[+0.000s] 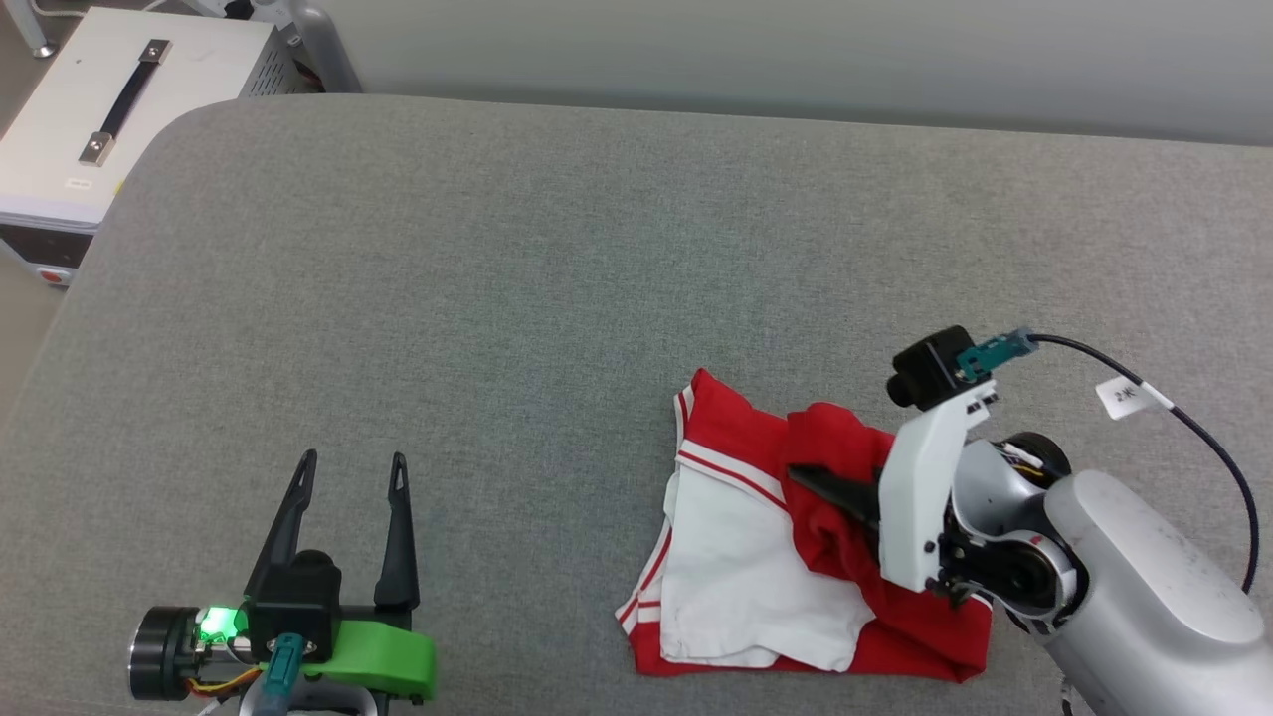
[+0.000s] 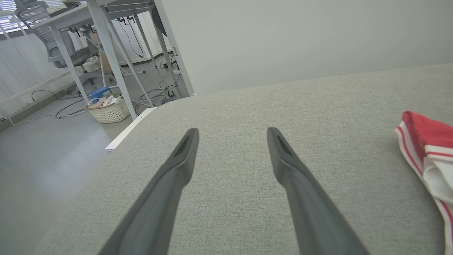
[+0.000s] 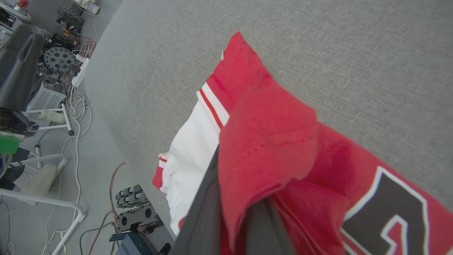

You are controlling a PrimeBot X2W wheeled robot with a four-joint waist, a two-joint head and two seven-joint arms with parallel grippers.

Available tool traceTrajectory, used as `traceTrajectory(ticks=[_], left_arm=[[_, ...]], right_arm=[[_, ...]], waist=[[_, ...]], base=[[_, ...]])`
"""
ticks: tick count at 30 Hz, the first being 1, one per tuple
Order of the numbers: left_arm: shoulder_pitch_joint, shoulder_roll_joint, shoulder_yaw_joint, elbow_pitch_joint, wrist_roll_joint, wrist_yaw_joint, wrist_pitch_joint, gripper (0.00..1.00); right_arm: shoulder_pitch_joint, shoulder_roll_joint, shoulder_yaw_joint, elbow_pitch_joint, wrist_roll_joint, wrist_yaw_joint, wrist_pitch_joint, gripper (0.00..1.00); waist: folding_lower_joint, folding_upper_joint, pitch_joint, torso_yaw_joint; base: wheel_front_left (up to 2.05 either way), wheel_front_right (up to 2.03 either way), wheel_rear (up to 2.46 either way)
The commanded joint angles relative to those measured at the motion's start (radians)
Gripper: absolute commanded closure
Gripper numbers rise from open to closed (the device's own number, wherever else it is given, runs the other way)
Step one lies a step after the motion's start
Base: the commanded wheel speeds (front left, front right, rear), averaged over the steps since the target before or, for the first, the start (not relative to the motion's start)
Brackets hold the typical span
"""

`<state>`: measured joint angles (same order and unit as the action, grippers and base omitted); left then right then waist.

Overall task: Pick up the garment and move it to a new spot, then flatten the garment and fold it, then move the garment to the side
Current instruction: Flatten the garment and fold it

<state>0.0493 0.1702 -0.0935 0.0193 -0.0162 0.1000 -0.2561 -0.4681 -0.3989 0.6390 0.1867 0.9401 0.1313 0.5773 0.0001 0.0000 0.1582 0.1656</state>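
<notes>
Right gripper (image 1: pixel 802 477) clamped on red fold of garment (image 1: pixel 736 557). Left gripper (image 1: pixel 354 459) wide, idle. Step: probably mid-fold. Next: carry fold across, lay flat, release.

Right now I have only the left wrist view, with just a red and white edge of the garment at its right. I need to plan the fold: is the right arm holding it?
Observer: Yes. The right gripper has its fingers shut on a raised red fold of the garment.
Operator: Is the shirt lying flat?
Observer: No. In the head view it lies bunched, with a white sleeve folded over the red body.
Operator: Any print showing?
Observer: Part of a black, white-outlined numeral faces up in the right wrist view.
</notes>
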Motion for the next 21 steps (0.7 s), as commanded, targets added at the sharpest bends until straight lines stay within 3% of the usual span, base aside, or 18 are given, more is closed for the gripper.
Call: traceTrajectory(ticks=[1,7,14,15,16,21], left_arm=[[-0.023,-0.007,-0.002,0.001,0.007,-0.003,-0.006,0.0],[-0.044,-0.015,-0.01,0.01,0.008,-0.004,-0.006,0.0],[-0.045,-0.016,-0.009,0.018,0.009,0.0,-0.006,0.0],[-0.04,-0.014,-0.007,0.018,0.009,0.002,-0.006,0.0],[-0.034,-0.013,-0.004,0.019,0.008,0.004,-0.006,0.0],[-0.01,-0.007,0.005,0.019,0.008,0.011,-0.006,0.0]], right_arm=[[-0.034,0.022,0.017,0.027,-0.011,-0.001,-0.007,1.0],[-0.118,0.118,0.107,0.184,-0.052,-0.001,-0.034,1.0],[-0.15,0.142,0.211,0.288,-0.1,-0.001,-0.107,1.0],[-0.151,0.137,0.221,0.284,-0.1,-0.001,-0.123,0.72],[-0.151,0.127,0.229,0.275,-0.1,-0.001,-0.147,0.04],[-0.136,0.052,0.233,0.195,-0.105,-0.001,-0.257,0.0]], waist=[[-0.0001,0.0,0.015,0.007],[-0.0001,0.0,0.033,0.017],[-0.0001,0.0,0.025,0.018],[-0.0001,0.0,0.019,0.014],[-0.0001,0.0,0.012,0.01],[-0.0001,0.0,-0.022,-0.018]], base=[[0.0,0.0,0.0],[0.0,0.0,0.0],[0.0,0.0,0.0],[0.0,0.0,0.0],[0.0,0.0,0.0],[0.0,0.0,0.0]])
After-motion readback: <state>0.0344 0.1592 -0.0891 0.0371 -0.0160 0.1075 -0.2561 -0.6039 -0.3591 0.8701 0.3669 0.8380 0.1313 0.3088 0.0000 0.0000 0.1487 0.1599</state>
